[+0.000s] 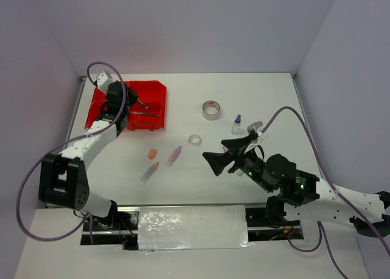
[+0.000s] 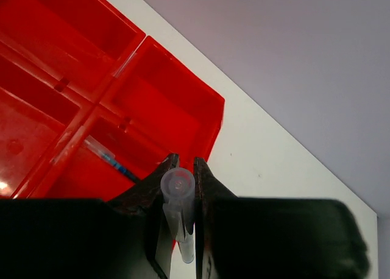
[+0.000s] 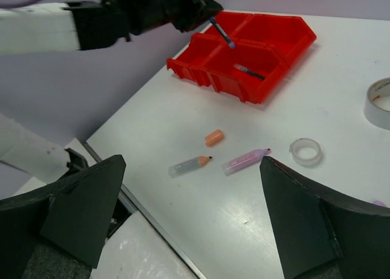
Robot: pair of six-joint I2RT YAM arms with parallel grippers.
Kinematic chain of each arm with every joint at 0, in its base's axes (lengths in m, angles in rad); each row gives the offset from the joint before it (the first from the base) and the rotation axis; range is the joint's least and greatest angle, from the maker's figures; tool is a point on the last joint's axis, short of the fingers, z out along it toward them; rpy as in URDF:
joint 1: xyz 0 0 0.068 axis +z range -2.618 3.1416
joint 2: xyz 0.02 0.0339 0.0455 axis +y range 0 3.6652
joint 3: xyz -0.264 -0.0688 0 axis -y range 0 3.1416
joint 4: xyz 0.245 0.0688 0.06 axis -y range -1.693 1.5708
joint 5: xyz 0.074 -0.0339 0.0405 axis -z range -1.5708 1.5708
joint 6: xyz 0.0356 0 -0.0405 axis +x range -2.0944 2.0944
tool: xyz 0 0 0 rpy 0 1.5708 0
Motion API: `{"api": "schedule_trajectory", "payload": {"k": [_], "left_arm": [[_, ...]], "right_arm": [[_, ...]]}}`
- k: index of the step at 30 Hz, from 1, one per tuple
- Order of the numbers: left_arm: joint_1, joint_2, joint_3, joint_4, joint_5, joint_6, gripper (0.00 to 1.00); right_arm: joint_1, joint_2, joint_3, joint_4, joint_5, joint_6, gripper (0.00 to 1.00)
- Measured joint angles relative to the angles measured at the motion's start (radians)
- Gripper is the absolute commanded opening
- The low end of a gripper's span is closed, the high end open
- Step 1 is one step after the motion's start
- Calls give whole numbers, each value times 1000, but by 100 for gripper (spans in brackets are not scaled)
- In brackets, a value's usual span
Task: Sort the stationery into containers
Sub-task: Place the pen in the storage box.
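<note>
White worktop (image 1: 201, 175), grey walls (image 1: 183, 23): left jaws clamp a thin blue-tipped clear pen (image 2: 178, 190) slanted over the bright red four-compartment plastic tray (image 1: 156, 91), so releasing could leave it straddling a divider (image 2: 91, 106); right jaws gape empty.

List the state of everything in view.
left claw, shut on pen above the red tray
right claw, open, empty
second pen, lying in a tray compartment
grey tape roll, lying flat
clear tape ring, lying flat
bottle, upright, capped
pink marker, lying loose
orange-tipped marker, lying loose
orange piece, lying loose
</note>
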Motion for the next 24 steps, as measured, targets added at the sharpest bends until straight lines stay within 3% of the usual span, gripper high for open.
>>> {"api": "schedule_trajectory", "payload": {"k": [10, 18, 24], "left_arm": [[36, 266, 22, 229, 31, -43, 19], [41, 364, 2, 332, 53, -96, 19], [41, 363, -56, 354, 53, -141, 43]], "right_arm": [[0, -99, -54, -12, -50, 23, 100], [0, -64, -54, -3, -50, -27, 100], [0, -36, -54, 3, -48, -55, 100]]}}
